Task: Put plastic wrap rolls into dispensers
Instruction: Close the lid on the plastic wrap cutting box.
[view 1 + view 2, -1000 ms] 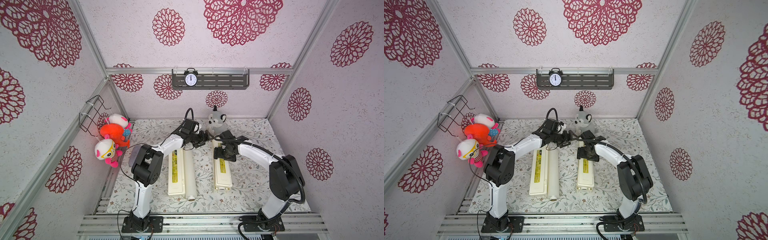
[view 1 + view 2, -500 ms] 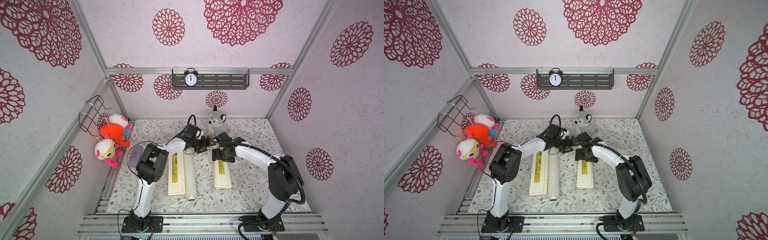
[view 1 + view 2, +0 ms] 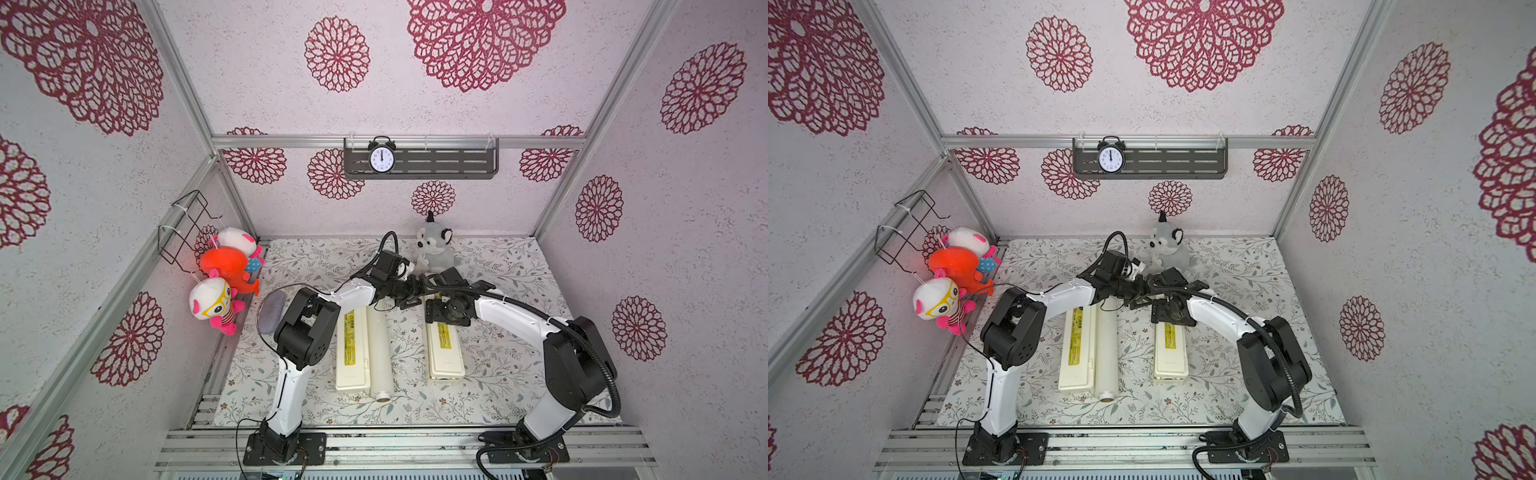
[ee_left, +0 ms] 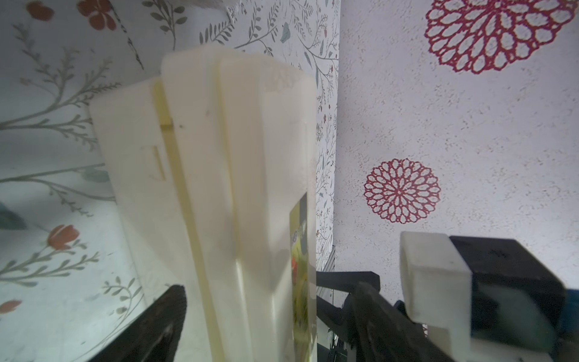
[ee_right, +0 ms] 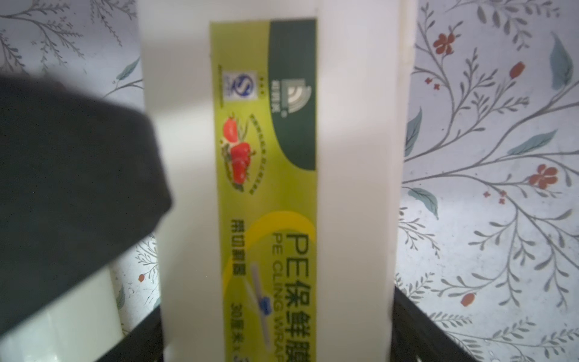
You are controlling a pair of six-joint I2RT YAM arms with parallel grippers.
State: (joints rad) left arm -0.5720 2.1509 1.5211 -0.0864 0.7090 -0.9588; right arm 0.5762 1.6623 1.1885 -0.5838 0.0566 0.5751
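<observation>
Two cream-white dispensers lie lengthwise on the flowered mat, lids down: the left dispenser (image 3: 353, 349) and the right dispenser (image 3: 444, 351). One plastic wrap roll (image 3: 380, 353) lies along the left dispenser's right side; no other roll shows. My left gripper (image 3: 411, 293) reaches across to the right dispenser's far end. In the left wrist view it (image 4: 269, 291) is open, fingers either side of that end with gaps. My right gripper (image 3: 446, 313) sits over the same end. In the right wrist view it (image 5: 279, 329) is open, fingers close along both long sides of the labelled box (image 5: 266, 188).
A grey plush animal (image 3: 434, 251) sits at the back, just behind both wrists. Plush toys (image 3: 224, 270) and a wire basket (image 3: 187, 228) hang on the left wall. A grey oval pad (image 3: 270, 309) lies at the mat's left edge. A clock shelf (image 3: 419, 160) hangs on the back wall.
My left gripper has swung right and a little forward, up to the far end of the right dispenser. The right gripper, dispensers and roll have barely moved.
</observation>
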